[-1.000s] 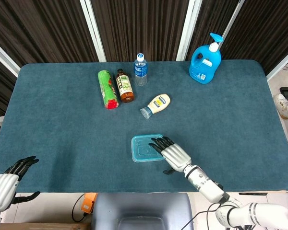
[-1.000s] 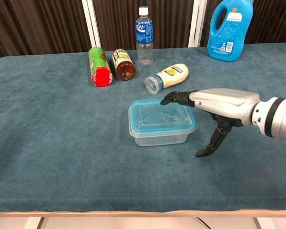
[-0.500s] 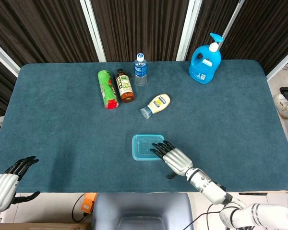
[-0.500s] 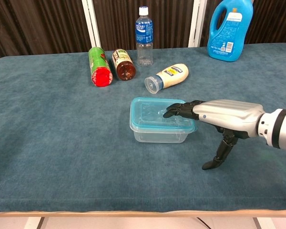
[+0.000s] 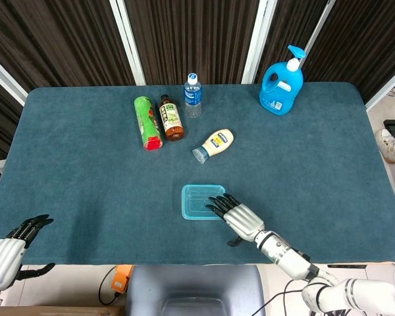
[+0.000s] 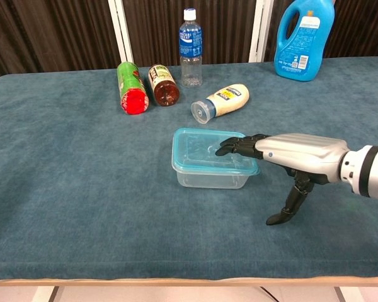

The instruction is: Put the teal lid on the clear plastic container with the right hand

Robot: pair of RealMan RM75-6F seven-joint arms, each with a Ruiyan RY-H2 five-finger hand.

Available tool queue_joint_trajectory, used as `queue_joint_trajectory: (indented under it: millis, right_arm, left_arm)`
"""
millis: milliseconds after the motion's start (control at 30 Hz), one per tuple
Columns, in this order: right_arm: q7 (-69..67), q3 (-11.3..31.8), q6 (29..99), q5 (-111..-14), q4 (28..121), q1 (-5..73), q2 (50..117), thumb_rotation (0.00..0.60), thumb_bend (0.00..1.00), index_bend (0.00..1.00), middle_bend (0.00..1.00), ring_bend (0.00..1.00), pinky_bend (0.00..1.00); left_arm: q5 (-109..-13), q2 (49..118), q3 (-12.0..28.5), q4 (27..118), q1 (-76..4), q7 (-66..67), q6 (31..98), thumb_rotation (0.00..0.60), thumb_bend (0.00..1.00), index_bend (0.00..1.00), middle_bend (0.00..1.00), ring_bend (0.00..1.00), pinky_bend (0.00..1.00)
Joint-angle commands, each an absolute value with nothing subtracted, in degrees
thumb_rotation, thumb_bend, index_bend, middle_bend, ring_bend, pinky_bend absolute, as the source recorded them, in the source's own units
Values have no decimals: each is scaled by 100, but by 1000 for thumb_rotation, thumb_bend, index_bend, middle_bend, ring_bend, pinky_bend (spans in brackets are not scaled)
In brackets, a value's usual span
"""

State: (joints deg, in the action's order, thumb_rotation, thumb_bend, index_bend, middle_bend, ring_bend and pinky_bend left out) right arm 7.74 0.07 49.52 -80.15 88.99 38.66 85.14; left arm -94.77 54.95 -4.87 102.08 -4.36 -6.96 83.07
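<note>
Right hand [image 6: 283, 151] flat, fingers extended, pressing on teal lid [image 6: 205, 149] seated atop clear plastic container [image 6: 211, 177], toward table's [image 5: 79, 171] front edge. Left hand [image 5: 10, 250] empty, loosely spread, off front-left corner.

right hand [image 6: 283, 151]: palm down, fingers [image 6: 234, 146] stretched flat and together, thumb hanging below | right forearm: reaches in low from lower right | left hand [image 5: 10, 247]: at near left corner, fingers loosely spread, holding nothing
</note>
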Motion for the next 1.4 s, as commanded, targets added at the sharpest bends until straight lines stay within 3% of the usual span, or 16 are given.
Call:
queue_joint_trajectory:
  millis: [33, 567, 667, 800, 900, 1000, 1400]
  right_arm:
    - [747, 7, 4947, -8036, 8886, 3868, 8522, 600, 267, 130, 79, 6, 60]
    - [765, 242, 5380, -8217, 9478, 3815, 8182, 600, 268, 133, 82, 19, 65]
    - [738, 359, 5396, -8192, 9575, 3870, 8251, 600, 366, 207, 150, 130, 149]
    - [969, 500, 5252, -8067, 9552, 4040, 8449, 600, 591, 403, 304, 340, 349]
    - [1244, 552, 5038, -7822, 9575, 4170, 8565, 600, 685, 497, 354, 394, 393]
    - [1440, 560, 4874, -7590, 9621, 4260, 8661, 600, 770, 522, 370, 408, 407]
    - [1725, 588, 4966, -7405, 9447, 4365, 9031, 600, 803, 534, 379, 416, 416]
  left_arm:
    - [-9477, 5491, -488, 10210, -436, -696, 8306, 600, 365, 194, 131, 141, 294]
    - [-9488, 5489, -490, 10211, -432, -704, 8321, 600, 365, 194, 131, 141, 294]
    - [-9495, 5489, -494, 10214, -434, -700, 8316, 600, 364, 194, 131, 141, 294]
    - [-9499, 5486, -496, 10216, -431, -702, 8321, 600, 365, 194, 131, 141, 294]
    - [-9498, 5481, -495, 10206, -426, -724, 8335, 600, 364, 194, 131, 141, 294]
    - [-9497, 5475, -494, 10195, -420, -759, 8350, 600, 365, 194, 132, 142, 294]
    - [-9517, 5468, -500, 10179, -418, -805, 8363, 600, 365, 193, 132, 143, 294]
